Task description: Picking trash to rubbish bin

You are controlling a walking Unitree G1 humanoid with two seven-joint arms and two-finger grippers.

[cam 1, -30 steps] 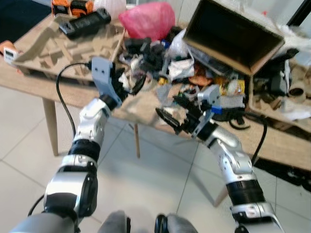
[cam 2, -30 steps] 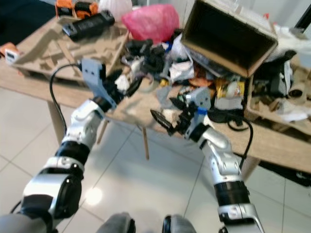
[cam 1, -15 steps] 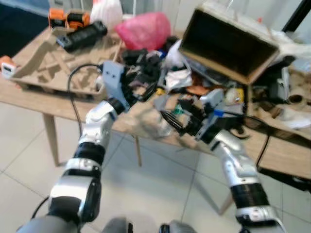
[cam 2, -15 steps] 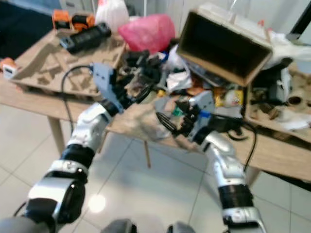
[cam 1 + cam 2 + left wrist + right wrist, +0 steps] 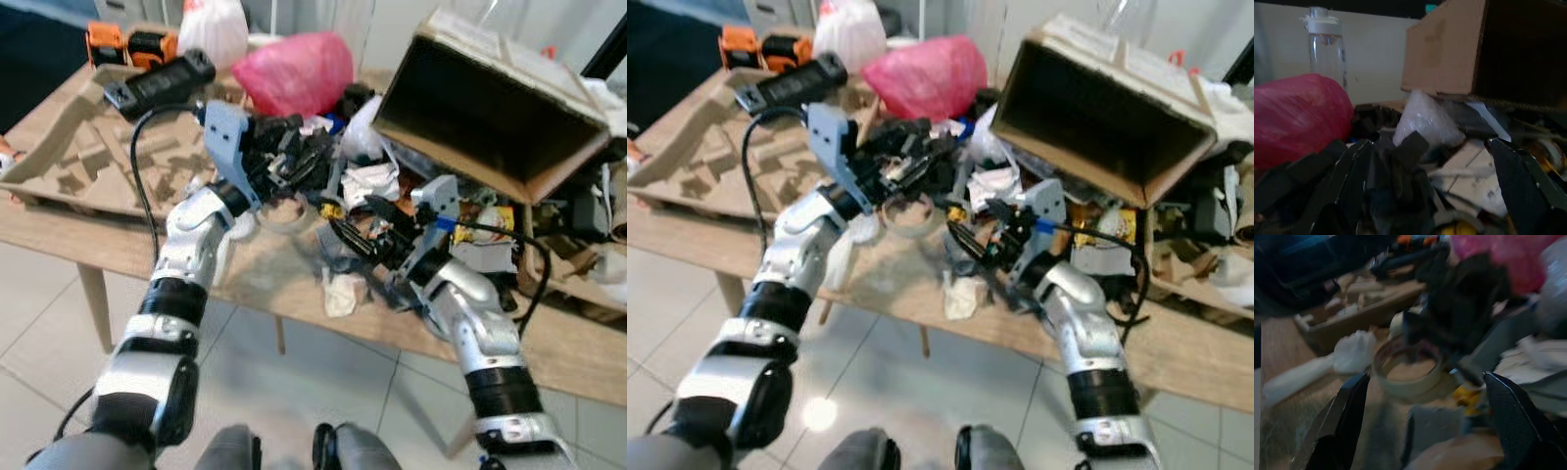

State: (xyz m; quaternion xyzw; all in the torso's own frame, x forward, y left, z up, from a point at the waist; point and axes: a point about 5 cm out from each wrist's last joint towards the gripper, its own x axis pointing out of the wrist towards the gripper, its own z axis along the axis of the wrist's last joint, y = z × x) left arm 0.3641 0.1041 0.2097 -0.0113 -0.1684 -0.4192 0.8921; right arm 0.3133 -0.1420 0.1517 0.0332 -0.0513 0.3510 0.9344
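- I am looking down at a wooden bench (image 5: 294, 284) that is carrying a heap of trash (image 5: 333, 186): black scraps, white crumpled paper and bits of packaging.
- My left hand (image 5: 289, 171) is reaching over the bench edge into the black scraps at the near side of the heap; in the left wrist view its fingers (image 5: 1347, 181) are standing wide apart, with nothing between them.
- My right hand (image 5: 358, 240) is hovering low over the middle of the bench, just beside the heap. In the right wrist view its fingers (image 5: 1342, 416) are spread wide, gripping nothing.
- A roll of tape (image 5: 906, 215) is lying flat on the bench between the two hands, just in front of the black scraps; the right wrist view is looking straight at it (image 5: 1408, 369).
- A crumpled white paper (image 5: 343, 292) is lying near the bench edge, just below the right hand.
- A pink bag (image 5: 294, 70) is sitting behind the heap, and a large open cardboard box (image 5: 490, 108) is lying on its side to the right of it.
- A moulded cardboard tray (image 5: 88, 157) is covering the left part of the bench, with a black device (image 5: 162, 76) resting along its far side.
- A clear plastic bottle (image 5: 1325, 46) is standing behind the pink bag in the left wrist view.
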